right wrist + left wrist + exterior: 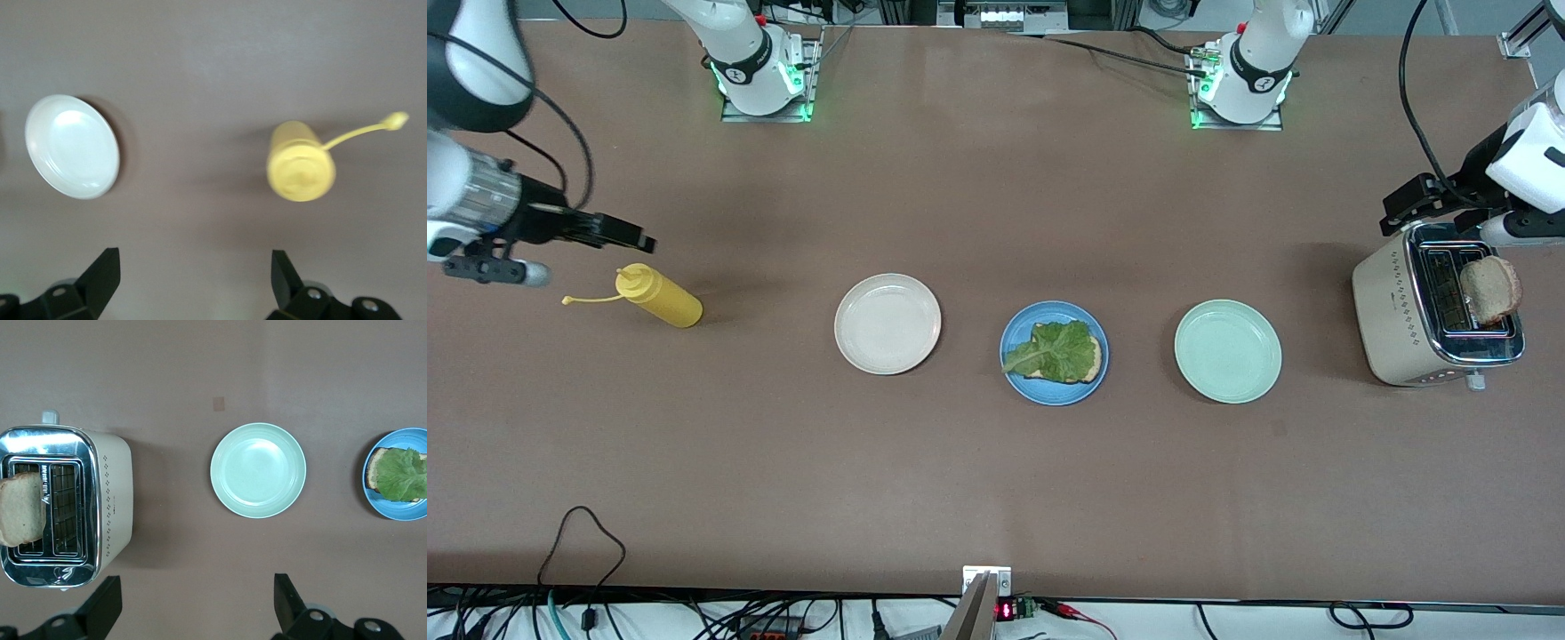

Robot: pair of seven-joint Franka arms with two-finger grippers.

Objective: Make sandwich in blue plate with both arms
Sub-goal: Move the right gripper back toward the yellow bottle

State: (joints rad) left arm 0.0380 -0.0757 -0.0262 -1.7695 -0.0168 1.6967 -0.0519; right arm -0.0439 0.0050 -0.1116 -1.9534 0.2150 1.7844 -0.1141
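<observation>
**Blue plate half-loaded, one slice in the toaster**

Nearest the front camera lies the blue plate (pixel 1054 353), holding one bread slice (pixel 1089 359) with a ruffled lettuce leaf (pixel 1055 348) on top of it. It sits on the bench (pixel 978 480), a plain brown surface with two arm bases lit green along one edge and loose cables along the camera's edge.

Counted: three plates in a row, the cream plate (pixel 887 323) toward the right arm's end, the blue one in the middle, the mint-green plate (pixel 1227 350) toward the left arm's end. Two bread slices, the second slice (pixel 1490 289) standing up out of a slot of the single toaster (pixel 1436 311). One yellow squeeze bottle (pixel 658 297) stands upright with its cap tethered.

The left end effector (pixel 193 607) hangs above the bench beside the toaster, fingers spread and holding nothing; the mint-green plate lies just ahead of it, the blue plate well apart. The right end effector (pixel 193 283) hangs over the bench near the bottle, fingers likewise spread and holding nothing
</observation>
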